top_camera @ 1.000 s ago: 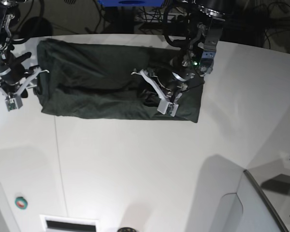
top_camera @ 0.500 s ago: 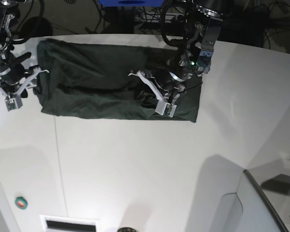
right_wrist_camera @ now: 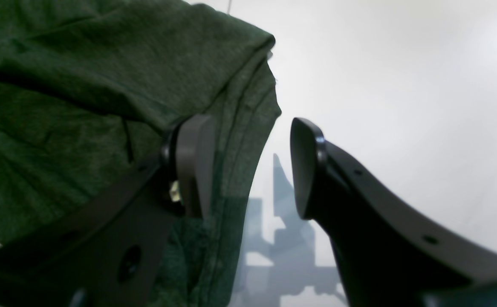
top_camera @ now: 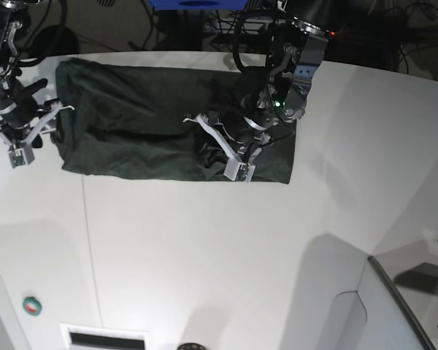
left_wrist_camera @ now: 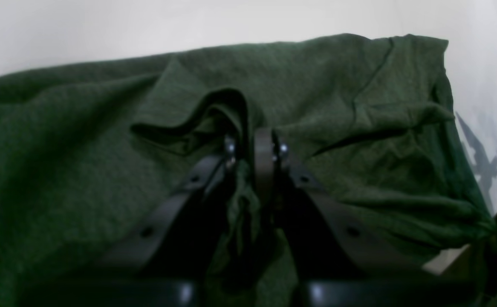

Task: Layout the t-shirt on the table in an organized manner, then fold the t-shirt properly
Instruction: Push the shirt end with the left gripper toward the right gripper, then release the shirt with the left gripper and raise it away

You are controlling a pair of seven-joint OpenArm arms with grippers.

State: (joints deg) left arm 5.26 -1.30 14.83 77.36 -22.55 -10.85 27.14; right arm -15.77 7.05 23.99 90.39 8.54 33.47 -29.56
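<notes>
**T-shirt half-folded, left arm carrying the fold**

T-shirt [top_camera: 146,131] lies as a long dark green band across the far part of the table [top_camera: 204,255], already narrowed lengthwise, so the laying-out looks done and the first folds seem made. What appears left is the crosswise fold and a final smoothing; the cloth near the grip is bunched and wrinkled, not flat.

The left gripper [left_wrist_camera: 252,147] has its jaws pinched almost together on a raised ridge of the t-shirt, with cloth bulging between and below the fingers. In the base view it sits over the band's end on that view's right, which I judge is being drawn over the middle.

The right gripper [right_wrist_camera: 248,166] hangs with its jaws parted and nothing between them; one finger rests against the t-shirt's folded edge at the opposite end, the other over bare table.

The band's far long edge runs close to the table's curved rim, so there is little room there. Towards the camera the white surface is broad and open. A small green object [top_camera: 32,306] and a raised grey panel [top_camera: 394,306] sit well apart from the cloth.
</notes>
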